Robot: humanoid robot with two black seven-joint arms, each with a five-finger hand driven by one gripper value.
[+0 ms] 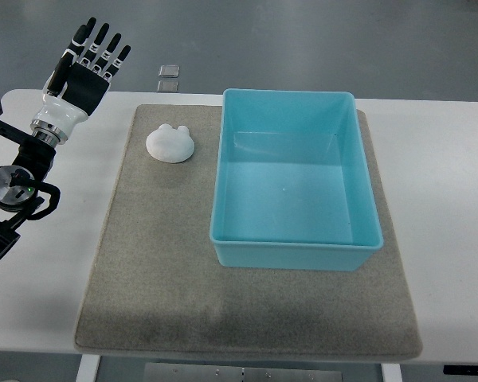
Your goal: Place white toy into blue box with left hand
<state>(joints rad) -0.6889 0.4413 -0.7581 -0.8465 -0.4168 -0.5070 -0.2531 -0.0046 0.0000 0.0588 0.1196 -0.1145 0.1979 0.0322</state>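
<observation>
White bench (pixel 454 199), grey mat (pixel 167 263), blue box (pixel 291 251)
White toy (pixel 170 143) lies on the mat left of the box; left robot hand (pixel 84 72), fingers spread and empty, hovers apart, farther left

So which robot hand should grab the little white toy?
The left. The black-fingered left hand is open and hovers just beyond the table's far-left corner, well away from the round white toy on the grey mat. The right hand is not in view.
</observation>
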